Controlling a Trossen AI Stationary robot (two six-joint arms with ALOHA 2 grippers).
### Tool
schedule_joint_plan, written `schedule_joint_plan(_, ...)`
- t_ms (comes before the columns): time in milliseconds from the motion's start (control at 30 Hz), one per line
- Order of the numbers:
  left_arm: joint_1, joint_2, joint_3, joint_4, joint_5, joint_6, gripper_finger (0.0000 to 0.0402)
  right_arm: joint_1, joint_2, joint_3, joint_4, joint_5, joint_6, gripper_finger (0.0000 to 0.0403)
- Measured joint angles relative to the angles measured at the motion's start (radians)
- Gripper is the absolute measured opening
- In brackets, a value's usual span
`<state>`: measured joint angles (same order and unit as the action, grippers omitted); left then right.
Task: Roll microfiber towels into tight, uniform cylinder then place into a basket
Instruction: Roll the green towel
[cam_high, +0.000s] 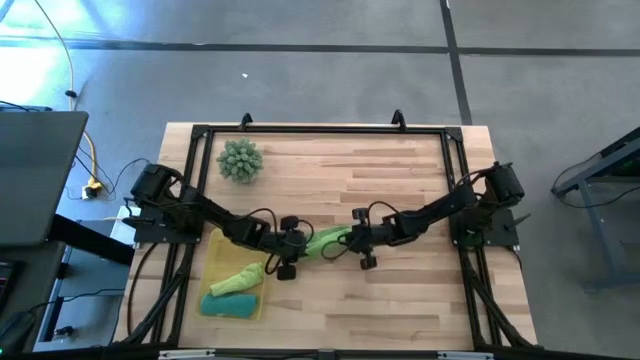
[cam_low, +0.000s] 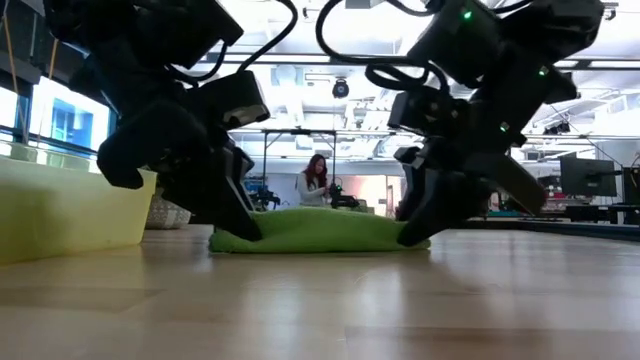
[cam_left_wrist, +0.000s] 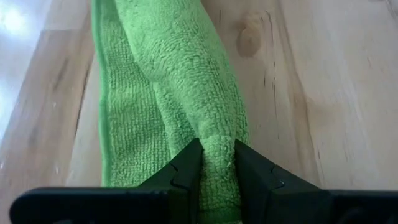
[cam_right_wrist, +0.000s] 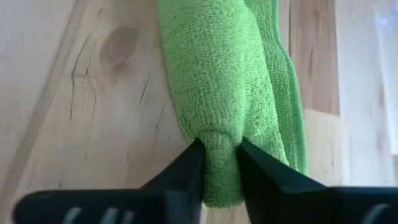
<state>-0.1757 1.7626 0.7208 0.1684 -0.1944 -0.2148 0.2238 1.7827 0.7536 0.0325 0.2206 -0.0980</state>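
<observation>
A lime green towel (cam_high: 328, 240) lies on the table's middle, partly rolled into a thick roll (cam_left_wrist: 180, 62) with a flat strip (cam_left_wrist: 124, 124) beside it. My left gripper (cam_high: 302, 243) is shut on its left end and my right gripper (cam_high: 350, 240) on its right end. The yellow basket (cam_high: 215, 262) stands at the near left. It holds another lime green towel (cam_high: 238, 280) and a teal towel (cam_high: 230, 305), both rolled. My left gripper (cam_left_wrist: 217, 152) pinches the roll's left end (cam_left_wrist: 214, 134) between its two fingers. The fingers slant down from the table's left and point along the roll. The towel rests on the table (cam_low: 318, 232). My right gripper (cam_right_wrist: 221, 149) pinches the roll's right end (cam_right_wrist: 221, 127) between its two fingers. The fingers slant down from the table's right and point along the roll. The towel rests on the table.
A spiky pale-green ball (cam_high: 240, 160) sits at the far left of the table. A black frame (cam_high: 320, 130) runs along the table's far edge and sides. Bare wood shows at the far middle and the near right. A person (cam_low: 318, 180) sits in the room beyond.
</observation>
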Motion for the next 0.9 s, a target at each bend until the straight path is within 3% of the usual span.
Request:
schedule_joint_plan(233, 0.000, -0.058, 0.000, -0.052, -0.039, 0.090, 0.0067, -0.054, -0.003, 0.000, -0.006, -0.157, 0.106, 0.0017)
schedule_joint_plan(567, 0.000, -0.163, 0.001, -0.180, -0.101, 0.138, 0.0071, -0.183, 0.000, 0.000, -0.005, -0.509, 0.308, 0.0012)
schedule_joint_plan(767, 0.000, -0.167, 0.001, -0.242, -0.079, 0.126, 0.0113, -0.213, 0.002, -0.002, -0.009, -0.553, 0.311, 0.0012)
schedule_joint_plan(900, -0.003, -0.169, 0.002, -0.243, -0.133, 0.179, 0.0137, -0.226, 0.002, -0.002, -0.014, -0.574, 0.360, 0.0012)
